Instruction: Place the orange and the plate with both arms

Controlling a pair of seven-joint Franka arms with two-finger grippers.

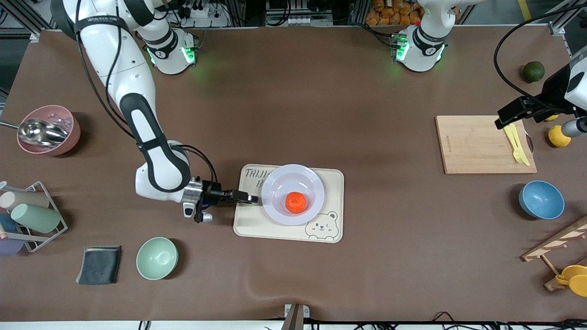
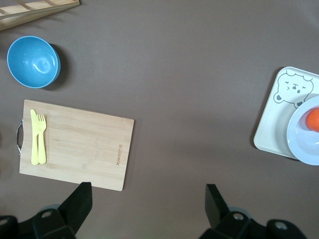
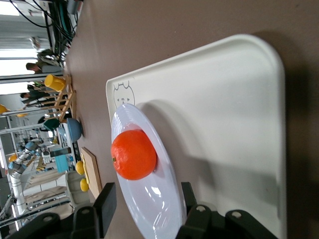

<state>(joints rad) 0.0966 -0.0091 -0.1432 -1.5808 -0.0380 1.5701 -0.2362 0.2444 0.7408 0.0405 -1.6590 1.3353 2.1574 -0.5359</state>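
The pale lavender-white plate lies on the cream bear-printed tray in the middle of the table. The red-orange orange sits in the plate's sunken centre. My right gripper is low at the plate's rim on the side toward the right arm's end. In the right wrist view its fingers stand open with the plate rim between them and the orange just past them. My left gripper is open and empty, up over the wooden cutting board. The left wrist view shows plate and orange at its edge.
A cutting board with a yellow fork and knife lies toward the left arm's end, with a blue bowl, lemons and a dark green fruit around it. A green bowl, dark cloth, cup rack and pink bowl lie toward the right arm's end.
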